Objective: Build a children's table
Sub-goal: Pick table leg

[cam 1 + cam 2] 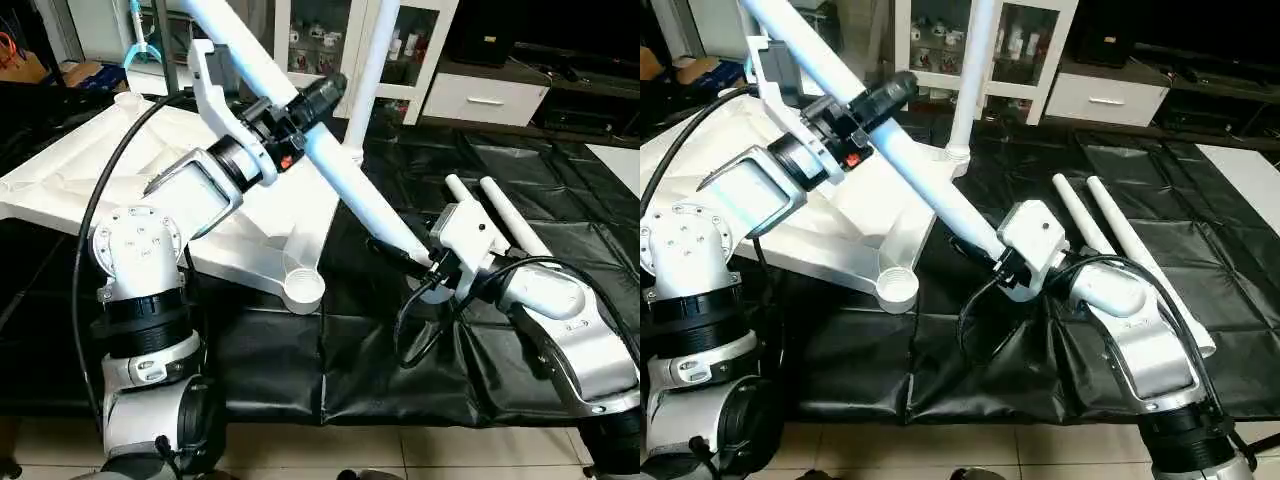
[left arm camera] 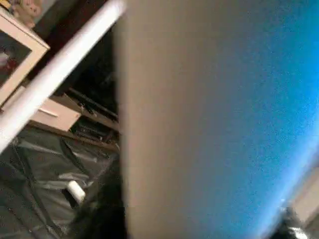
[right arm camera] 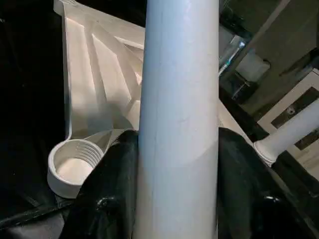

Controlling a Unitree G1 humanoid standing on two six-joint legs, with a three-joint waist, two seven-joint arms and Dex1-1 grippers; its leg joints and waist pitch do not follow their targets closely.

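the right claw [image 1: 1002, 262] grips the lower end of a slanted white leg [image 1: 930, 190] and the left claw [image 1: 300, 115] closes around its upper part, probably to guide it toward the empty corner socket [image 1: 303, 288] of the upturned tabletop [image 1: 90, 170] on the black surface [image 1: 420, 330].

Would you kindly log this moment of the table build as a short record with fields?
tabletop: underside up on the black cover
fitted leg: standing upright in the far corner socket
held leg: slanted, both tools around it
left tool: around the leg's upper part
right tool: shut on its lower end
near socket: empty, threaded
spare legs: two, lying side by side on the cover
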